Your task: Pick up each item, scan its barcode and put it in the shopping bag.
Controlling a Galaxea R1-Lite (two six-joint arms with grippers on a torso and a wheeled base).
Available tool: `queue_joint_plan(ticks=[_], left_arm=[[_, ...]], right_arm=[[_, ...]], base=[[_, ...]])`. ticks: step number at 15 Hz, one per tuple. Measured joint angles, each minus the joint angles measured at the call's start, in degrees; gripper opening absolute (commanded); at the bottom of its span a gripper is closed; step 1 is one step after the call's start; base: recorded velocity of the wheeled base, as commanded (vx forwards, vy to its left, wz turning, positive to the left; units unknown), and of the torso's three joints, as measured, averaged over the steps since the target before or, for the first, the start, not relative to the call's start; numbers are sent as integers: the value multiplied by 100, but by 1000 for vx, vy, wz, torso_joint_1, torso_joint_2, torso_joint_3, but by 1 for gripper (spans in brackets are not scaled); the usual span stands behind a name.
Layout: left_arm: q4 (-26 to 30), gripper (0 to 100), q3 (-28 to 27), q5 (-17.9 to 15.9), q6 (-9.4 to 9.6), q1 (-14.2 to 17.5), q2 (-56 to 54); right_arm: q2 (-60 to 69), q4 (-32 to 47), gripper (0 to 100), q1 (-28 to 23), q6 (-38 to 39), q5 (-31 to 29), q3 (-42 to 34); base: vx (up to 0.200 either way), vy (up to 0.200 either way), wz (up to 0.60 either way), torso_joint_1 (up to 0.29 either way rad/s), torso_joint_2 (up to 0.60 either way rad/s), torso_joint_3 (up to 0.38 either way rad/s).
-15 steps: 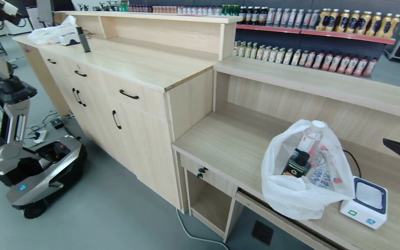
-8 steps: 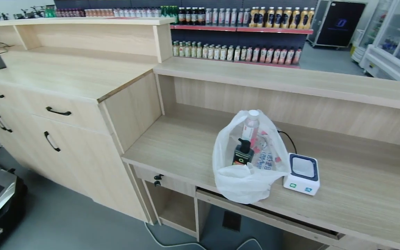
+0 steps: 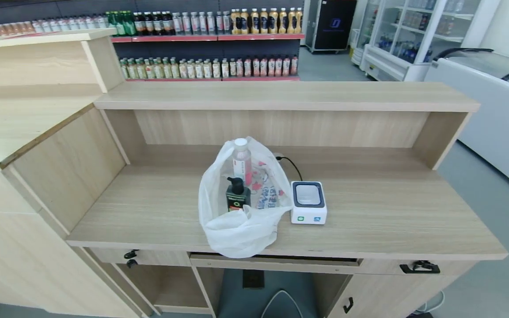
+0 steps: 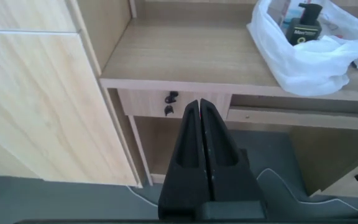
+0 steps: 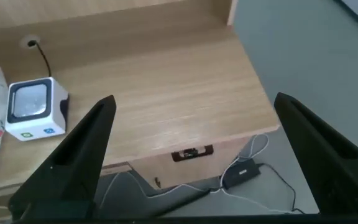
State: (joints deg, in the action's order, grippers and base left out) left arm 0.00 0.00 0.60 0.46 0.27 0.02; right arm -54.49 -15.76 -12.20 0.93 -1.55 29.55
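A white plastic shopping bag [image 3: 241,221] stands open on the wooden counter [image 3: 391,221], holding a clear bottle with a white cap [image 3: 241,161] and a dark pump bottle [image 3: 237,198]. Touching the bag's right side is a white barcode scanner [image 3: 309,202] with a pale window in a dark frame. My left gripper [image 4: 199,118] is shut and empty, held low in front of the counter's drawer, left of the bag [image 4: 316,56]. My right gripper [image 5: 191,118] is open and empty, above the counter's right end, to the right of the scanner [image 5: 32,109].
A raised ledge [image 3: 281,95] runs along the counter's back. A taller cabinet [image 3: 24,132] adjoins on the left. Drink shelves [image 3: 210,66] and glass coolers [image 3: 396,39] stand behind. A cable [image 3: 290,164] runs from the scanner to the back wall.
The head camera has swung to the right, so the bag and scanner now sit near the picture's middle. The bag, bottles and scanner keep their places on the counter.
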Motion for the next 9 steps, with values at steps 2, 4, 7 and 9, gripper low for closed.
queue_joint_plan(ticks=[2, 4, 7, 9], left_arm=[[0, 0, 0, -2, -2, -5, 0], [2, 0, 0, 0, -2, 0, 0], [0, 0, 0, 0, -2, 0, 0], [0, 0, 0, -2, -2, -5, 0]], right_arm=[[549, 184, 100, 38, 183, -15, -210], [1407, 540, 100, 135, 197, -17, -605], [3003, 1158, 100, 427, 106, -28, -1442], [3962, 1306, 100, 631, 73, -9, -2250]], base=[[0, 0, 0, 0, 0, 0], [0, 0, 0, 0, 0, 0], [0, 0, 0, 0, 0, 0], [0, 0, 0, 0, 0, 0]])
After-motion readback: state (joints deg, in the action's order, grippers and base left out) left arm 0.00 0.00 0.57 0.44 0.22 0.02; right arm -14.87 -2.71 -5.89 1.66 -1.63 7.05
